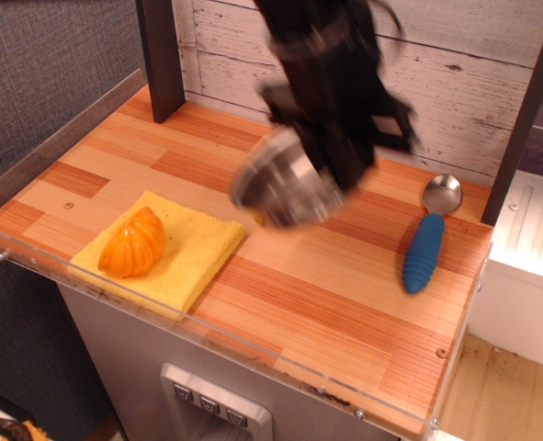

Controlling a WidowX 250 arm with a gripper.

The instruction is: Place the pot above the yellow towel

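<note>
One shiny steel pot (pixel 285 188) is held aloft, tilted and blurred, clamped in the end effector (pixel 331 152) (fingers hidden behind it). The towel (pixel 193 253), flat yellow cloth, lies lower left on the wooden surface (pixel 345 285), partly occupied by a ribbed orange pumpkin (pixel 133 243).
</note>
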